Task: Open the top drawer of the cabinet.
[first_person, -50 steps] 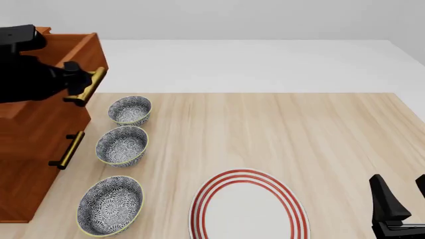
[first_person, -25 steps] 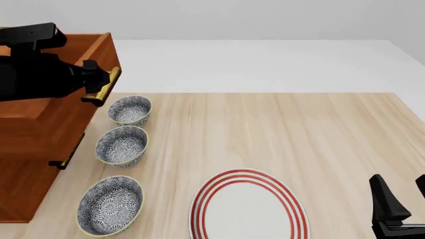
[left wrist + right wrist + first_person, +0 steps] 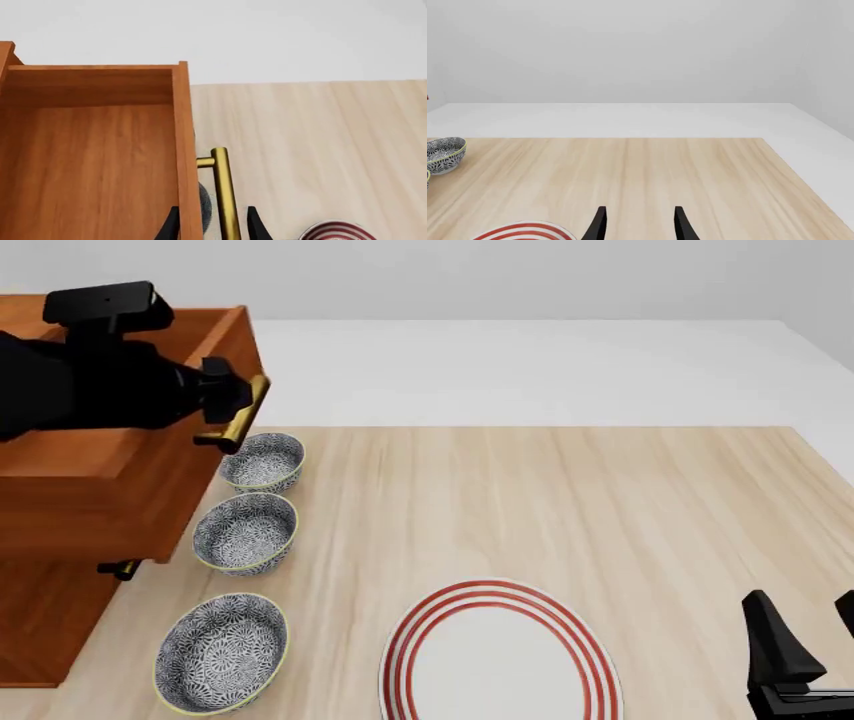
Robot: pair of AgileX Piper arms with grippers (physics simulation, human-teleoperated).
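Brass handle (image 3: 238, 417) between left jaws; top drawer (image 3: 120, 475) out.

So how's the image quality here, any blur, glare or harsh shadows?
Front view: sharp, flat even light, only faint shadows by the bowls; the left gripper is a featureless black mass. Left wrist view: crisp, soft sheen on the brass handle, no glare. Right wrist view: clean, pale, nearly shadowless.

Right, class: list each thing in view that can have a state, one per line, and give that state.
top drawer: pulled well out, interior bare
cabinet: upright, lower drawers shut
brass handle: between the left gripper's fingers
left gripper: around the handle
right gripper: open, holding nothing
three bowls: upright, empty
plate: flat, empty
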